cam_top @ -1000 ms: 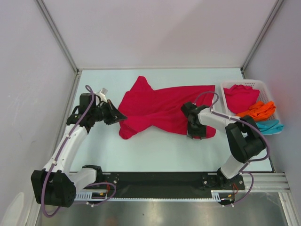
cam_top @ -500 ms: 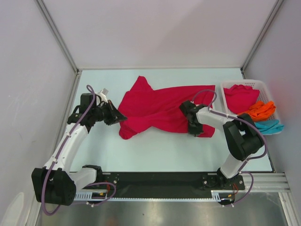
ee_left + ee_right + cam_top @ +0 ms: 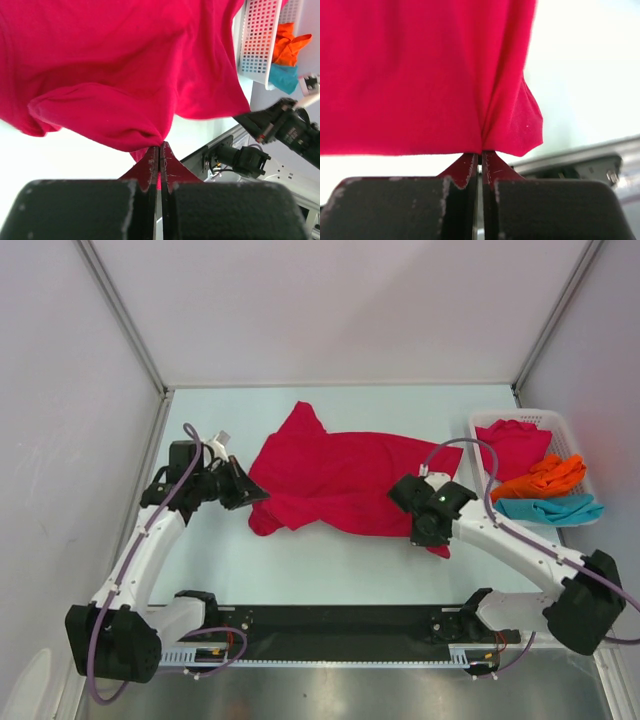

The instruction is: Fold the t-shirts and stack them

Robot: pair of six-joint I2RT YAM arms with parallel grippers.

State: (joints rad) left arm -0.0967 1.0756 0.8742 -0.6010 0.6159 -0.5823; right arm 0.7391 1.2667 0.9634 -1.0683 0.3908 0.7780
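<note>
Now both sets of jaws are pressed together on cloth: the left gripper (image 3: 160,146) pinches a gathered edge of the crimson t-shirt (image 3: 340,478), and the right gripper (image 3: 481,151) pinches its opposite hem corner. The shirt's near edge is held up off the table (image 3: 330,562) between them, its far part still lying on the table. It looks light and limp, likely to bunch, and is best taken by its corners. Four shirts show: this one, plus a second crimson shirt (image 3: 512,445), an orange shirt (image 3: 545,477) and a teal shirt (image 3: 550,508) in the one white basket (image 3: 556,422).
</note>
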